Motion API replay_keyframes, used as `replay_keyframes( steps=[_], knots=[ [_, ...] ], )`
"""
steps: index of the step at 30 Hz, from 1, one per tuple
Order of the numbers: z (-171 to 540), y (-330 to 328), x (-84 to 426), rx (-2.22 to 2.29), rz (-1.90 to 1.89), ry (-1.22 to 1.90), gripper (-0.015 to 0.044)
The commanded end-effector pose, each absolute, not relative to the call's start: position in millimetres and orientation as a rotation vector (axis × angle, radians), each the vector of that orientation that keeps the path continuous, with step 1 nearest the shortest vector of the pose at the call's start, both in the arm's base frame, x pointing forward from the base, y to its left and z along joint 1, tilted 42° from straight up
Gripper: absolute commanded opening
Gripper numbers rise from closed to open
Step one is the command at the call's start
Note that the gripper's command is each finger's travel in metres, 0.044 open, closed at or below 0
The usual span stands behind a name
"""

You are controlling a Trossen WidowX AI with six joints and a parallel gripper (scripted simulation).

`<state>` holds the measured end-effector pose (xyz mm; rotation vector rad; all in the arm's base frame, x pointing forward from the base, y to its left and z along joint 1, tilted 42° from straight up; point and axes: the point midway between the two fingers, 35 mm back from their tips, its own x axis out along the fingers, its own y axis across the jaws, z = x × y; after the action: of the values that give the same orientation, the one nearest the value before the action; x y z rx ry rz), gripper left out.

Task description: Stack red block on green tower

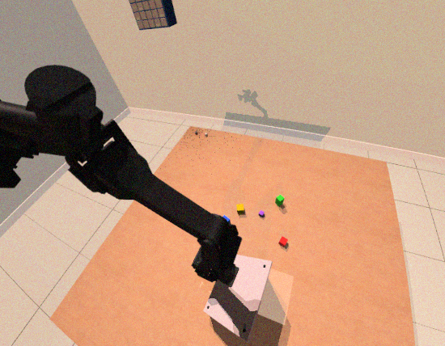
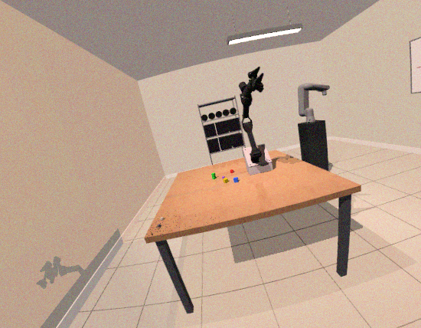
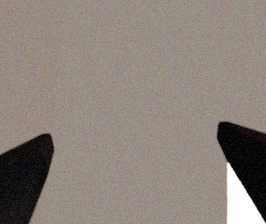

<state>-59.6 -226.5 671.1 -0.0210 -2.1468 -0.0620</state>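
- Red block (image 1: 283,241): lay on the desk (image 1: 340,283), near the arm's base, well apart from the green tower (image 1: 279,200).
- Handling, judged: small, rigid, light cube; best taken across two opposite flat faces.
- Gripper (image 2: 256,75): raised high, fingers fully spread, holding nothing.
- Writing, brands: none legible.

Five small blocks sit on the table (image 1: 336,283), one of each colour: red (image 1: 283,241), green (image 1: 279,200), yellow (image 1: 240,208), purple (image 1: 261,213) and blue (image 1: 226,218). All lie near the single arm base (image 1: 251,283); the room also holds one shelf (image 2: 221,128).
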Motion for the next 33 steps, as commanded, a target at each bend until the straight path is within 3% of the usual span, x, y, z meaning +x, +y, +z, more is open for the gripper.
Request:
replay_keyframes(
  steps=[1,15,24,33],
  knots=[
    [685.8,-154.6,-78.6,-0.184,0.106,-2.127,0.044],
    [682.3,56.5,-63.4,-0.644,0.504,-1.915,0.044],
    [643.4,173.4,8.7,-0.915,0.676,-1.616,0.044],
    [587.5,242.9,103.6,-1.054,0.819,-1.274,0.044]
  ],
)
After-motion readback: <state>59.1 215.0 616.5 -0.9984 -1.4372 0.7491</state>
